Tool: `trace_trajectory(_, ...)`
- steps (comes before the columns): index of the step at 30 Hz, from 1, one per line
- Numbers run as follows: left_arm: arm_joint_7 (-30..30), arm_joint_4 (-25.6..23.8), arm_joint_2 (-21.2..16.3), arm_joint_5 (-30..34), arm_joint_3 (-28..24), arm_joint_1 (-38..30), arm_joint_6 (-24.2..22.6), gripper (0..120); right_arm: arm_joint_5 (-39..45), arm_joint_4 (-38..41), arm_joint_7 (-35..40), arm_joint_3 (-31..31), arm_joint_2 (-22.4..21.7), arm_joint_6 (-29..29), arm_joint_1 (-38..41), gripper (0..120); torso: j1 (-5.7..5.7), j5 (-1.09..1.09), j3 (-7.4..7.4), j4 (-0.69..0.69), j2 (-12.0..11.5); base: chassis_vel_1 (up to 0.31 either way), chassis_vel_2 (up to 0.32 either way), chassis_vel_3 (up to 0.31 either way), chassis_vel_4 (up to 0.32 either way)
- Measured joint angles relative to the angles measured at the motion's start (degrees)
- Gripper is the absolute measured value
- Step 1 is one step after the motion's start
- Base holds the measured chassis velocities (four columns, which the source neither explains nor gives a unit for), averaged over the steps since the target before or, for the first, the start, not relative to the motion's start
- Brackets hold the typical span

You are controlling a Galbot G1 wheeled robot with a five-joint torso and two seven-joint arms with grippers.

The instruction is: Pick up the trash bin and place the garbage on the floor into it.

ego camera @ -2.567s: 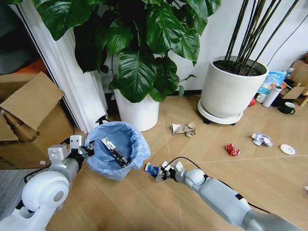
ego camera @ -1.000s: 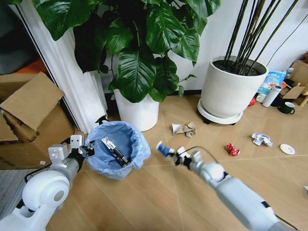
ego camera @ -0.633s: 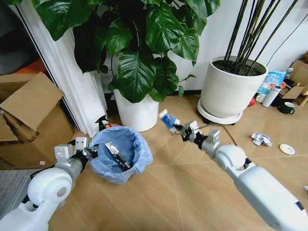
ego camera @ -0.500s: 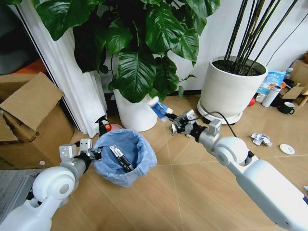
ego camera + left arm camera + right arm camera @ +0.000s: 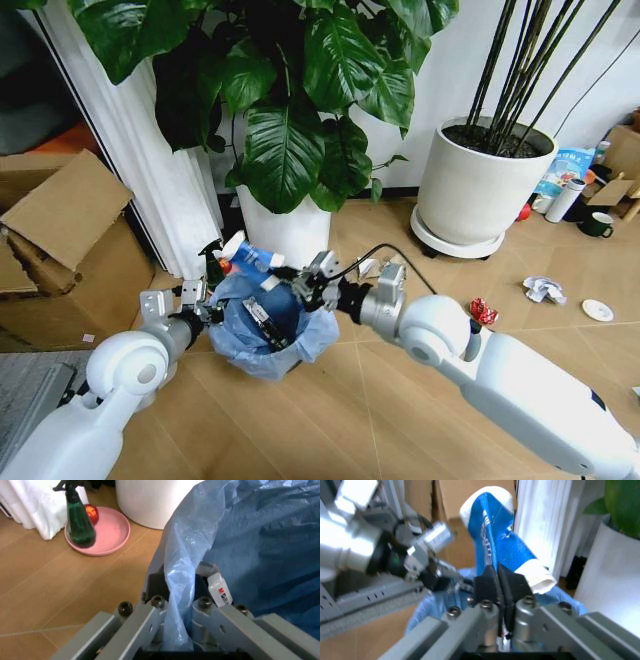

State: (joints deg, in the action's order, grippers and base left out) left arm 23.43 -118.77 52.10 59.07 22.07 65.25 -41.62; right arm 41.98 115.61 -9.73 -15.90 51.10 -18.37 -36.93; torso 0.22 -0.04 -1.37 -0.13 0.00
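The trash bin (image 5: 262, 340), a dark bin lined with a crinkled light-blue bag (image 5: 250, 536), stands on the floor, with my left gripper (image 5: 203, 308) shut on rim and bag (image 5: 176, 630). A dark flat wrapper (image 5: 268, 326) and a white packet (image 5: 220, 591) lie inside. My right gripper (image 5: 287, 284) is shut on a blue-white wrapper (image 5: 246, 256), held just above the bin's far rim (image 5: 502, 551). On the floor lie crumpled brown paper (image 5: 366, 267), a red crushed can (image 5: 483, 312) and crumpled white paper (image 5: 543, 290).
A white plant pot (image 5: 285, 235) stands right behind the bin, a larger one (image 5: 478, 185) at the back right. A green spray bottle (image 5: 80, 527) stands on a pink saucer (image 5: 110, 532) beside the bin. Cardboard boxes (image 5: 60, 230) are stacked at the left; bottles and a mug (image 5: 600, 224) are far right.
My right gripper lifted the blue-white wrapper off the floor and swung it left over the bin. The left arm shifted the bin a little right and nearer to me.
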Motion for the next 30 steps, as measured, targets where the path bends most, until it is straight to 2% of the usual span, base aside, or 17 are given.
trace_trajectory(3,0.17,-0.14,0.01,0.00,0.03,0.02,0.00,0,-1.36,-1.51,-0.10,-0.61,0.48,0.24,0.00,16,0.00,0.00,0.00,0.00,0.00,0.000,0.000,0.000,0.000)
trace_trajectory(4,0.17,-0.14,0.01,0.00,0.03,0.02,0.00,0,-1.36,-1.51,-0.10,-0.61,0.48,0.24,0.00,16,0.00,0.00,0.00,0.00,0.00,0.000,0.000,0.000,0.000)
trace_trajectory(7,0.31,-0.27,-0.12,0.00,0.27,0.10,0.00,0,-1.76,-2.20,-0.15,-0.84,0.77,0.50,0.02,30,0.00,0.00,0.00,0.01,0.00,0.000,0.000,0.000,0.000)
trace_trajectory(9,0.35,-0.31,-0.14,0.00,0.32,0.11,0.01,0,-1.84,-2.31,-0.14,-0.87,0.85,0.60,0.03,33,0.00,0.00,0.00,0.01,0.00,0.000,0.000,0.000,0.000)
trace_trajectory(10,0.40,-0.39,-0.17,-0.01,0.41,0.14,0.02,0,-1.93,-2.41,-0.03,-0.87,1.02,0.87,0.03,39,0.00,0.00,0.00,0.00,0.00,0.000,0.000,0.000,0.000)
trace_trajectory(13,0.46,-0.64,-0.14,-0.15,0.71,0.40,0.11,0,-1.26,-2.20,2.81,0.30,1.64,0.58,-0.13,52,0.00,0.00,0.00,0.01,0.00,0.000,0.000,0.000,0.000)
trace_trajectory(15,0.48,-0.71,-0.11,-0.22,0.79,0.50,0.13,0,-0.90,-2.04,4.05,0.89,1.74,0.26,-0.31,54,0.00,0.00,0.00,0.01,0.00,0.000,0.000,0.000,0.000)
trace_trajectory(18,0.49,-1.42,-0.05,-0.69,1.27,1.41,0.26,0,-0.11,-1.69,8.72,5.90,1.39,-1.52,-2.98,70,0.00,0.01,0.00,0.02,0.00,0.000,0.000,0.000,0.000)
trace_trajectory(20,0.49,-1.63,-0.05,-0.80,1.37,1.62,0.29,0,-0.24,-1.69,9.40,7.60,1.13,-1.76,-4.10,73,0.00,0.00,0.00,0.02,0.00,0.000,0.000,0.000,0.000)
trace_trajectory(22,0.49,-2.22,0.01,-1.05,1.64,2.06,0.36,0,-1.46,-1.67,11.37,12.46,0.15,-2.30,-8.56,85,0.00,0.01,0.00,-0.01,0.00,0.000,0.000,0.000,0.000)
trace_trajectory(25,0.49,-2.60,0.05,-1.19,1.79,2.27,0.38,0,-2.30,-2.06,12.06,15.44,-0.22,-2.41,-11.28,91,0.00,0.01,0.01,-0.01,0.00,0.000,0.000,0.000,0.000)
trace_trajectory(27,0.49,-2.98,0.06,-1.53,1.90,2.48,0.45,0,-4.33,-3.45,12.53,19.14,-0.26,-2.42,-14.47,99,0.00,0.02,0.00,-0.01,0.00,0.000,0.000,0.000,0.000)
trace_trajectory(30,0.50,-3.39,-0.05,-1.78,1.94,2.63,0.56,0,-8.40,-5.33,13.66,22.73,0.09,-2.90,-17.12,100,0.00,0.01,0.00,0.00,0.00,0.000,0.000,0.000,0.000)
